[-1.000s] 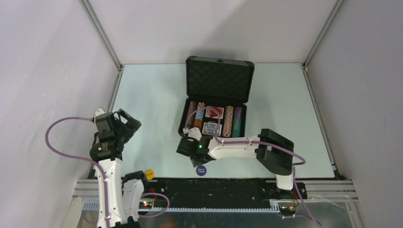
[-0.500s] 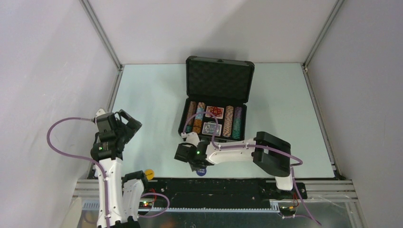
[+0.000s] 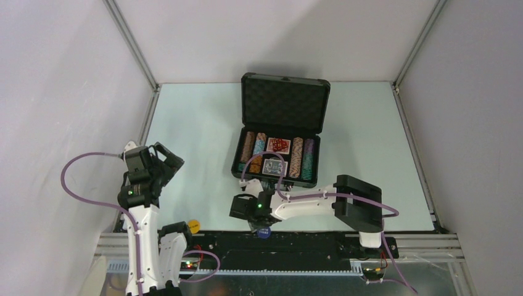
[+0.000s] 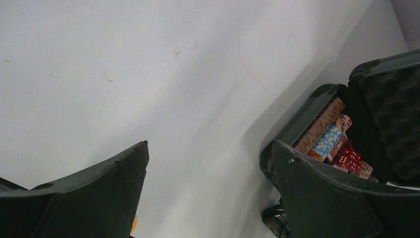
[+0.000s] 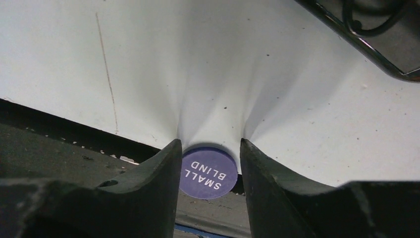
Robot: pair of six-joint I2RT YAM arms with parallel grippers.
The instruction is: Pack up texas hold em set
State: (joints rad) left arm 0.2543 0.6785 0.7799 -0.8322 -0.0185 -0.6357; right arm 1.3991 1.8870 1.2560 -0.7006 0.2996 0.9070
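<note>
One purple "SMALL BLIND" button (image 5: pixel 208 172)

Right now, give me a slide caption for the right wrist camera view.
Right pincer straddles a round purple SMALL BLIND button lying at the white table near edge.

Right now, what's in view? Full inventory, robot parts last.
case: 1, black, open at table centre, foam-lined lid up
chip rows: 4, multicoloured striped, in the case, two each side of the middle
dice: several, red, case middle, far compartment
card decks: 2 seen, blue back, case middle, near compartment; red back, under the dice
SMALL BLIND button: 1, purple, near table edge
yellow button: 1, near edge by the left arm's base
table: 1, pale
left gripper: open, empty, left of the case
right gripper: fingers either side of the SMALL BLIND button, grip unclear
</note>
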